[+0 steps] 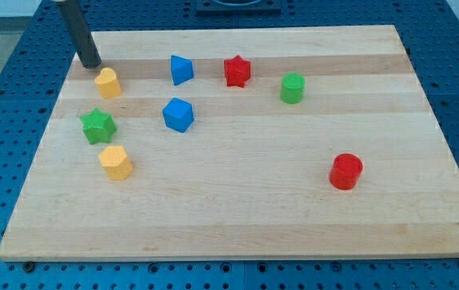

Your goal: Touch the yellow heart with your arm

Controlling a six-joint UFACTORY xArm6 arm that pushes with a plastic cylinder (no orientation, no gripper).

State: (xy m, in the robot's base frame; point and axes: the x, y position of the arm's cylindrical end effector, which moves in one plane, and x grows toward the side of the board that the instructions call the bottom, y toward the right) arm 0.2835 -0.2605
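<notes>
Here my tip (91, 64) rests on the wooden board (237, 229) near its top-left corner, just up and left of the yellow heart (108, 82), very close, though I cannot tell if they touch. I carry only a bare rod, with nothing to open or close. Below the heart sit a green star (97, 126) and a yellow hexagon (116, 162).
</notes>
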